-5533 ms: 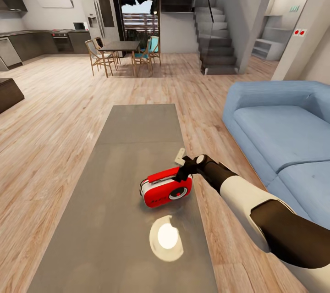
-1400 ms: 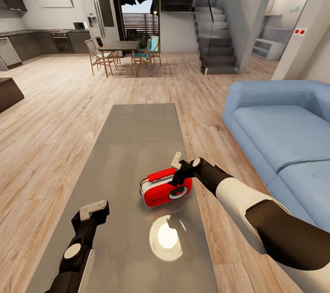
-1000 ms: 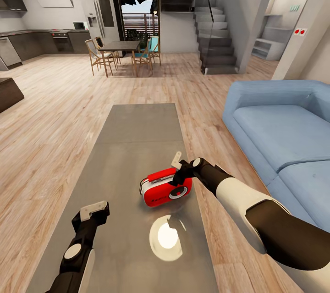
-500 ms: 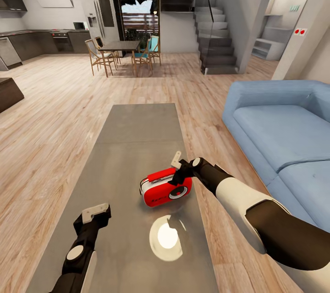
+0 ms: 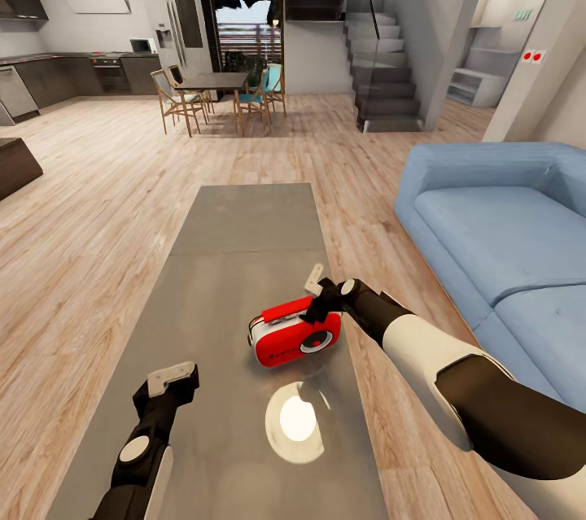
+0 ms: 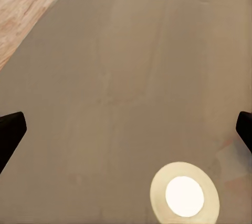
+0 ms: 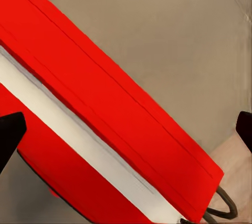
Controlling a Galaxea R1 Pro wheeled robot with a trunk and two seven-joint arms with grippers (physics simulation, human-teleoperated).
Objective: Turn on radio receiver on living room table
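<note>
A: Start wide. Where does everything sit?

B: The living room's blue sofa [image 5: 505, 235] runs along the robot's right. The table [image 5: 236, 243] stretches lengthwise away from the robot, and the radio receiver [image 5: 295, 332] stands on it, toward the edge nearest the sofa, about halfway along the top, its dial face turned toward the robot.

A: And its long axis?

B: Roughly across the table, tilted a little, so the end by the sofa lies slightly farther from the robot.

A: Which of the 2 arms is nearer?

B: The right, plainly. The right gripper [image 5: 317, 296] hangs directly above the radio's sofa-side end, close over the red top handle. In the right wrist view the red top of the radio [image 7: 115, 129] lies right beneath, with both fingertips at the frame's edges, so its jaws stand wide apart, holding nothing.

A: The left?

B: The left gripper [image 5: 172, 382] hovers over bare table, well apart from the radio, on the side away from the sofa. Its fingertips are also spread, empty.

A: So the coming move?

B: I judge it is a short descent by the right gripper onto the radio.
</note>
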